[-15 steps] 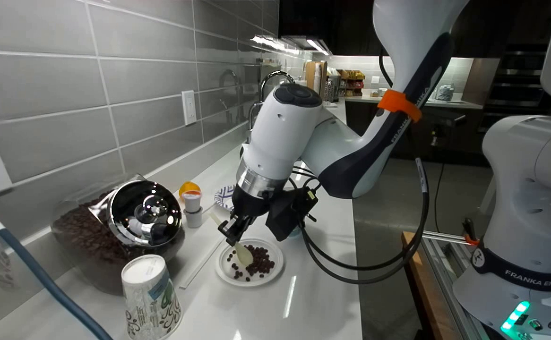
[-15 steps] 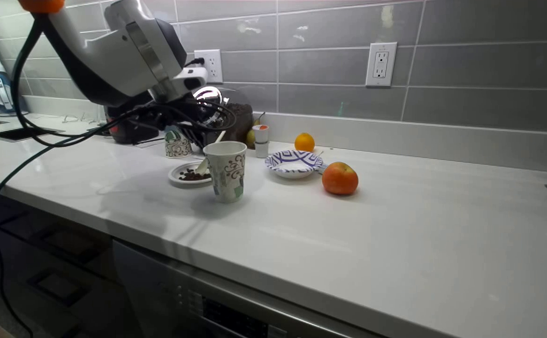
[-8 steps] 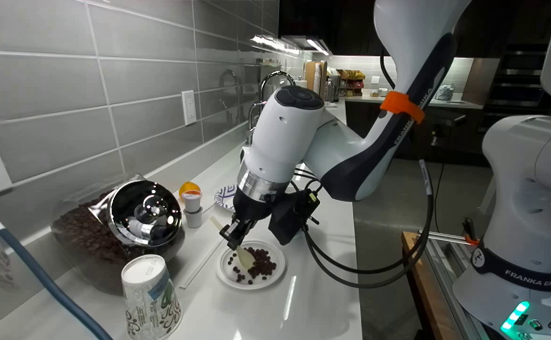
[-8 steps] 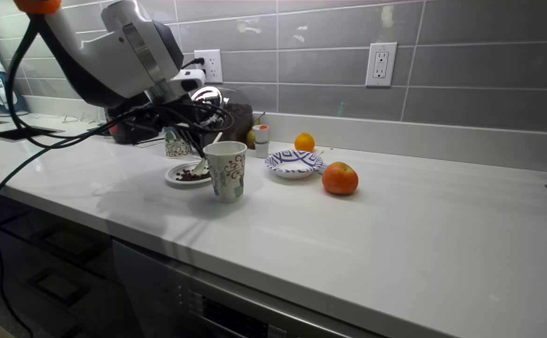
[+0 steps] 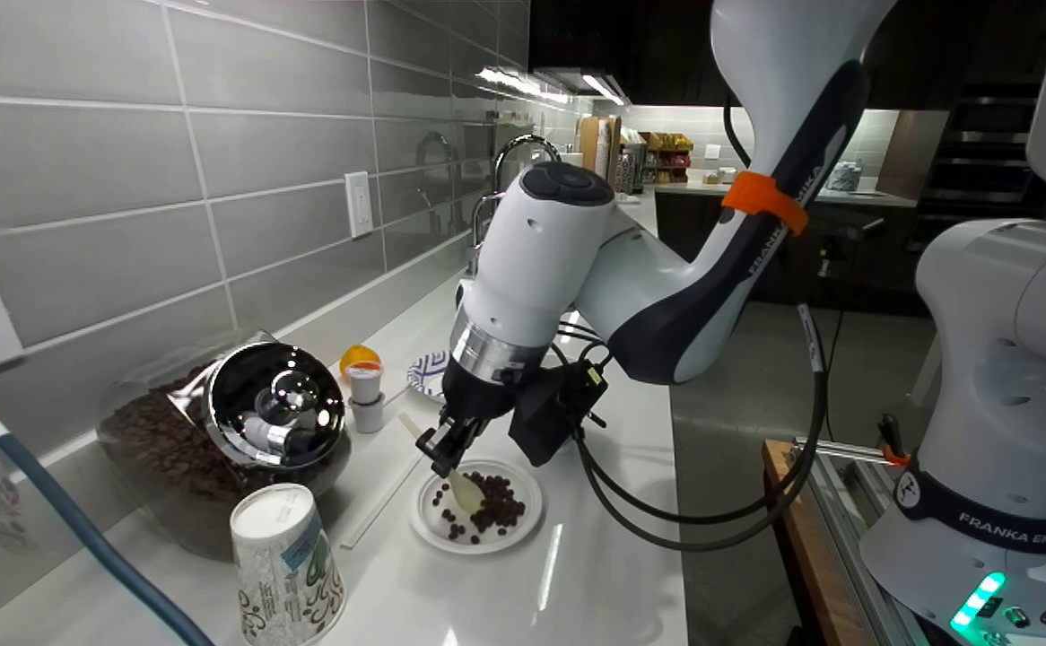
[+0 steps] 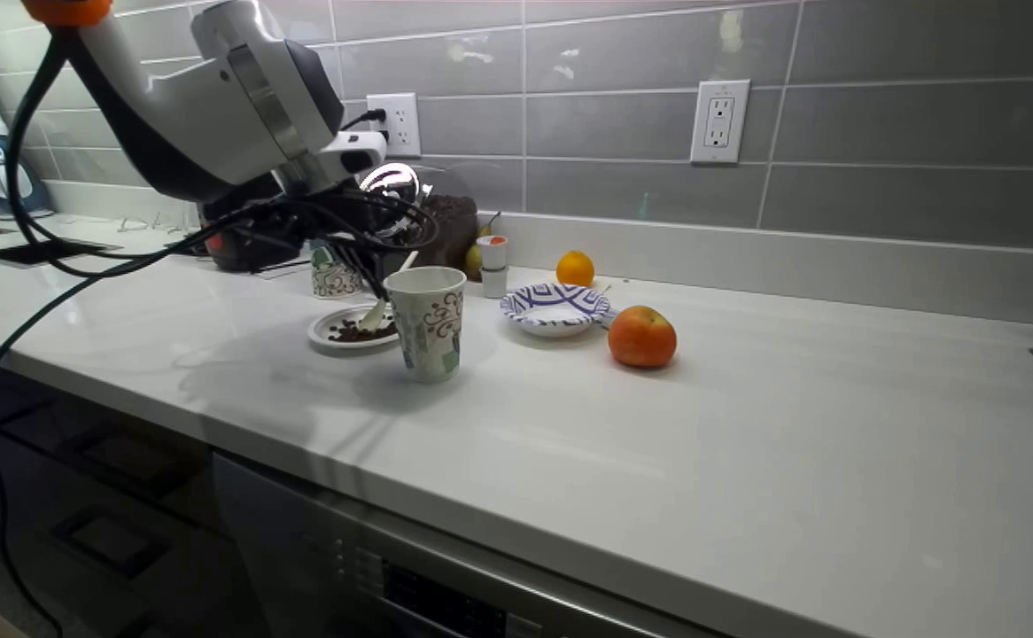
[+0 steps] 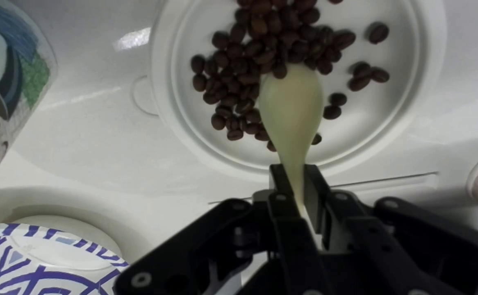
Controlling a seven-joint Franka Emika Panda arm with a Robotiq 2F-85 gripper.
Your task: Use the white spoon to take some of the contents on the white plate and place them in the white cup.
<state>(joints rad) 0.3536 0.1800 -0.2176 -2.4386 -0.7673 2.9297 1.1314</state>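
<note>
My gripper [image 5: 442, 462] is shut on the handle of the white spoon [image 5: 466, 492]; the wrist view shows the fingertips [image 7: 293, 170] around it. The spoon [image 7: 292, 102] points down at the white plate [image 7: 431, 53], its bowl against the dark beans [image 7: 233, 78]. No beans show in the spoon's bowl. The plate [image 6: 332, 344] and spoon [image 6: 375, 315] also show in an exterior view, with the upright white cup [image 6: 428, 328] just beside the plate. The cup's green-marked side [image 7: 34, 78] shows at the wrist view's left edge. The arm hides most of the cup in an exterior view.
An upside-down cup [image 5: 290, 574] and a jar of beans with a shiny lid [image 5: 285, 404] stand near the wall. A patterned bowl [image 6: 561, 326], an apple [image 6: 642, 337], an orange [image 6: 575, 268] and stacked small tubs [image 6: 493, 266] lie beyond the upright cup.
The plate with its beans has slid slightly, away from the upright cup, along with my gripper and spoon. The motion is small, least in the last half second. The grip looks unchanged.
</note>
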